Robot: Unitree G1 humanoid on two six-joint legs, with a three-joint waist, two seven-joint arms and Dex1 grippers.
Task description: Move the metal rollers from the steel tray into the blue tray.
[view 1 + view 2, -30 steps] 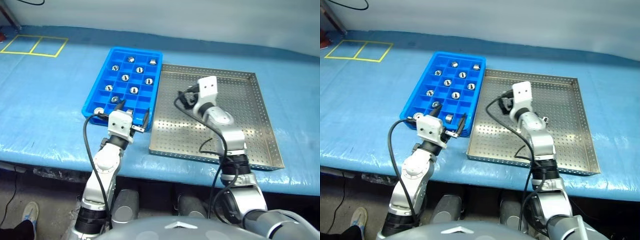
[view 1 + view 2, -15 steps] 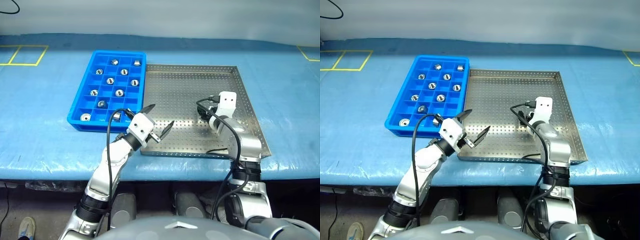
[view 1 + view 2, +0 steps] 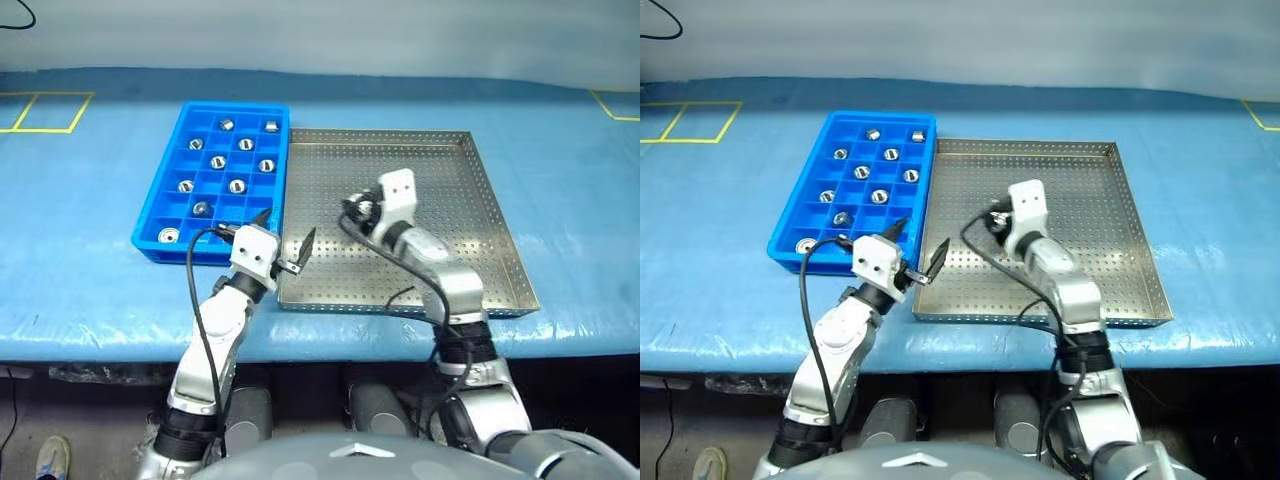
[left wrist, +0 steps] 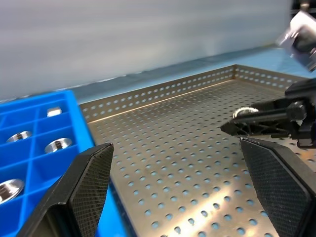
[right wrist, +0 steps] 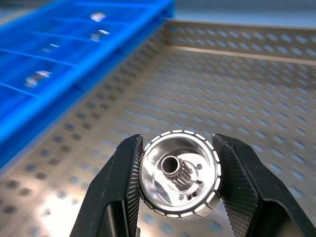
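Note:
My right gripper (image 5: pixel 178 148) is shut on one metal roller (image 5: pixel 179 173), a shiny ring with a dark centre hole, held just above the steel tray (image 3: pixel 440 180). In the head views this gripper (image 3: pixel 356 211) hangs over the tray's left-middle part. The left wrist view shows it too, with the roller (image 4: pixel 244 112) at its tips. My left gripper (image 3: pixel 286 233) stands open and empty over the steel tray's near left corner, beside the blue tray (image 3: pixel 161 172). Several rollers (image 3: pixel 245 144) lie in separate compartments of the blue tray.
Both trays sit side by side on a table under a blue cover (image 3: pixel 80 280), whose front edge runs just below them. Yellow tape marks lie at the far left (image 3: pixel 45 110) and far right (image 3: pixel 615 105). Black cables loop from both wrists.
The right gripper has shifted slightly left over the steel tray, from near its middle to its left-middle. The left gripper has drifted slightly left. The head camera panned after the earliest frame.

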